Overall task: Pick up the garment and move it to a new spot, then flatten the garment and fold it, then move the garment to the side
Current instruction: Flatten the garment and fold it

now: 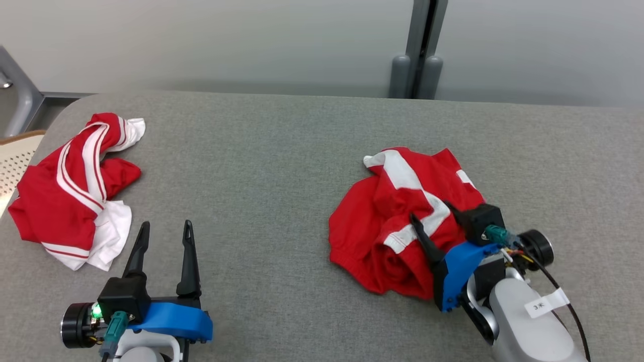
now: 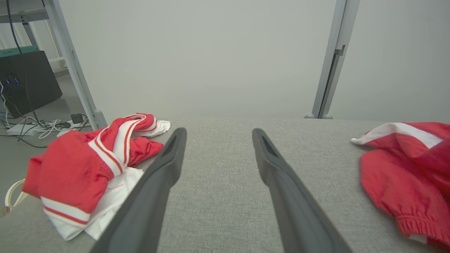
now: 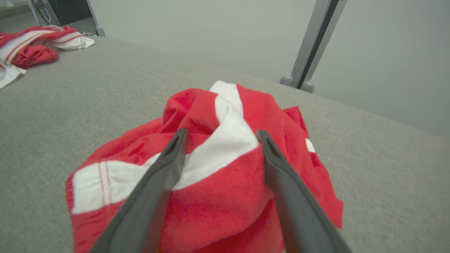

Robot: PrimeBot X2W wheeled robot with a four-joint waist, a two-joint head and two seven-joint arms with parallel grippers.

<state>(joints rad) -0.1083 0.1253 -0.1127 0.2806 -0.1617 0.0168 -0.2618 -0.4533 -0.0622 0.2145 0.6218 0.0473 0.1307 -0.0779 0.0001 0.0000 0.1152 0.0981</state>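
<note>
We found the right claw [image 1: 430,211], jaws apart, astride the garment [image 1: 372,236] at 4 o'clock. Pick-up step in hand; we judged closing on a fold came next.

Two red-and-white garments lie on one grey table [image 1: 261,176]: the first garment [image 1: 70,196] by its left edge, the second garment [image 1: 397,221] toward its right edge. There are two grippers, the left gripper [image 1: 166,226] near the front-left corner and the right gripper [image 1: 428,210] over the second garment, each with two dark fingers. One grey post [image 1: 420,50] stands beyond the far edge.
</note>
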